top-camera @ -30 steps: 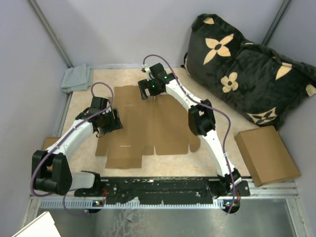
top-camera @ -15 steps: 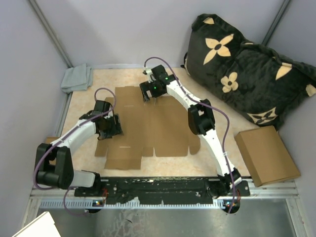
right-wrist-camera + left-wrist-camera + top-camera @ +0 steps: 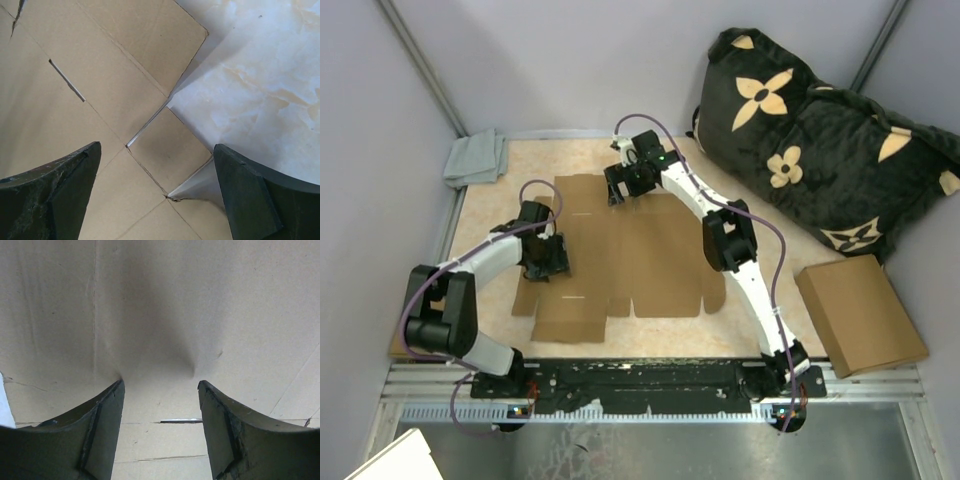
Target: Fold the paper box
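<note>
Sheet: paper box [image 3: 630, 250] lies flat and unfolded on the table [image 3: 780, 240], between both bases.
Pose, left: elbow doubled back at near left, forearm angled in over the sheet's left flaps.
Left end: left gripper [image 3: 160, 385] spread, tips down at the cardboard, holding nothing.
Pose, right: stretched far forward, wrist over the sheet's far edge.
Right end: right gripper [image 3: 156, 146] spread wide above a corner flap, empty.
Print: cushion [image 3: 810, 140] carries tan flower motifs.

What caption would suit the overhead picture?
Two robot arms, jaws open, bent over the flat, unfolded paper box.
</note>
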### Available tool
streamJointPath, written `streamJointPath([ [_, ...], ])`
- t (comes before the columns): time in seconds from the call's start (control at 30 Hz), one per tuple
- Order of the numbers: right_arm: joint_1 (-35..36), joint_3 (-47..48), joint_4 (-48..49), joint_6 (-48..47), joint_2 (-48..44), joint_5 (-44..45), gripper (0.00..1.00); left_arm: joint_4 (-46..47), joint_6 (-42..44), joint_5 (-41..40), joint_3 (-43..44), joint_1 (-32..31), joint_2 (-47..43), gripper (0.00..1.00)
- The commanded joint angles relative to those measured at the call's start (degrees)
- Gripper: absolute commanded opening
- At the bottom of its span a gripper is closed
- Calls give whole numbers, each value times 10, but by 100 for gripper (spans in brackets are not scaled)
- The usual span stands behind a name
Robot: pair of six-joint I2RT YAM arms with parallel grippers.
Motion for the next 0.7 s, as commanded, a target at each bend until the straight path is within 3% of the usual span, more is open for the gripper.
streamJointPath([
  [0.0,-1,28,12,-6,15,-21,95,22,7,-1,17,1,18,67],
  [0.3,-2,32,8,-9,15,-24,93,22,10,-3,19,1,29,66],
  [0.5,-1,-3,-12,-25,-40,-32,80,22,11,0,32,1,41,66],
  [0.67,5,-51,-19,-36,-91,-29,75,22,11,2,45,1,51,66],
])
